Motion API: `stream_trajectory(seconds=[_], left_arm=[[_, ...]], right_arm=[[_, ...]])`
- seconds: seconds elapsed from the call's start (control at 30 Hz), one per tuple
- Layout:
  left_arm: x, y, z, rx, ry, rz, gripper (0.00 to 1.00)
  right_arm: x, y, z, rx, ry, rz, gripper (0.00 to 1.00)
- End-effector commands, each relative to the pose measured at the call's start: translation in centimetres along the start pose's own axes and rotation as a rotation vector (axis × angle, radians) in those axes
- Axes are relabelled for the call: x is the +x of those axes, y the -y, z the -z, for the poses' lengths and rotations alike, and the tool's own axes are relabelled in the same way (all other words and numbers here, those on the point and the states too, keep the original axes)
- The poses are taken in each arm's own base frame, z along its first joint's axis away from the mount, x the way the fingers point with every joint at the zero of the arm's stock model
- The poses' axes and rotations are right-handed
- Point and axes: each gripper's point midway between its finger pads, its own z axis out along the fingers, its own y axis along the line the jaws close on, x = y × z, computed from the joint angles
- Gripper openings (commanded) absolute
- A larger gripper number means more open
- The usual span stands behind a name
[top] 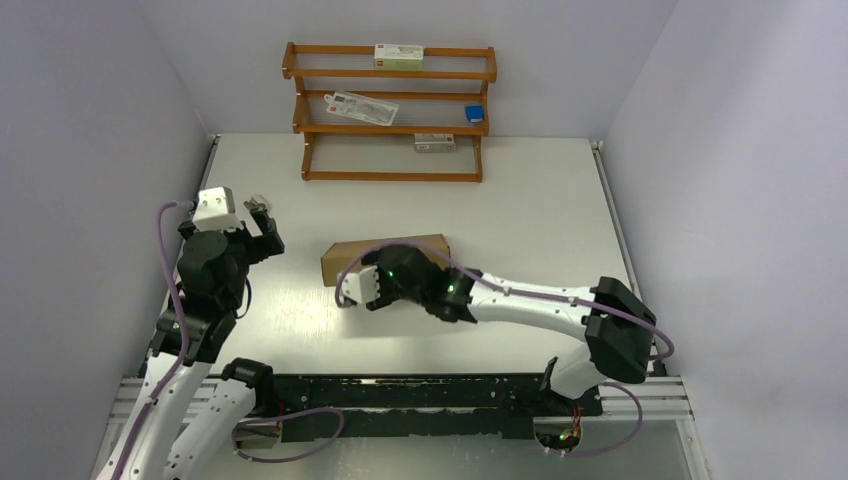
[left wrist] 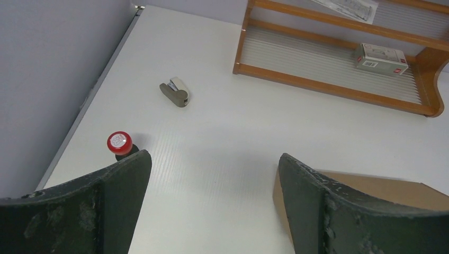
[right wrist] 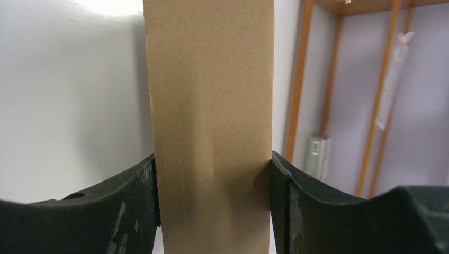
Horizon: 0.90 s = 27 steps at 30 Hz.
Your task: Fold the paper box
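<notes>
Pressing both paper box edges, right jaws grip.

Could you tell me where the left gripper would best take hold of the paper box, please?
Probably the paper box at its free left end, approached from the left. The right gripper is shut across its width, and the open left gripper has that exposed end in view.

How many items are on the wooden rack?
4: a green-white box on top, a clear packet below it, a small blue item at the right end, and a white box lowest. Others may be hidden.
</notes>
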Motion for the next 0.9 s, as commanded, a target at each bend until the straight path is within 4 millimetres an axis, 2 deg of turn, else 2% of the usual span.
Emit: stream_trajectory(seconds=[0.0, 0.17, 0.27, 0.33, 0.43, 0.5, 0.63, 0.87], left_arm=[[-0.1, -0.4, 0.3, -0.021, 0.010, 0.010, 0.94], [-0.3, -0.5, 0.4, -0.023, 0.016, 0.013, 0.94], [-0.3, -0.6, 0.4, -0.026, 0.018, 0.015, 0.95], [-0.3, -0.6, 0.4, -0.027, 0.017, 0.015, 0.94], [-0.3, -0.6, 0.4, -0.027, 0.016, 0.013, 0.94], [-0.3, -0.6, 0.4, -0.026, 0.017, 0.013, 0.94], [-0.3, -0.6, 0.4, -0.025, 0.017, 0.012, 0.94], [-0.1, 0.0, 0.2, 0.004, 0.008, 0.007, 0.94]], right_arm=[[-1.4, 3.0, 0.9, 0.346, 0.034, 0.097, 0.41], [0.5, -0.2, -0.2, 0.407, -0.044, 0.191, 0.46], [1.6, -1.5, -0.8, 0.423, -0.076, 0.196, 0.55], [1.9, -2.1, -1.2, 0.418, -0.086, 0.191, 0.66], [2.1, -3.2, -1.8, 0.369, -0.101, 0.159, 0.90], [2.3, -4.2, -2.2, 0.312, -0.115, 0.133, 0.99], [3.1, -6.1, -2.3, 0.201, -0.160, 0.075, 1.00], [2.3, -10.3, -1.3, -0.042, -0.169, -0.068, 1.00]])
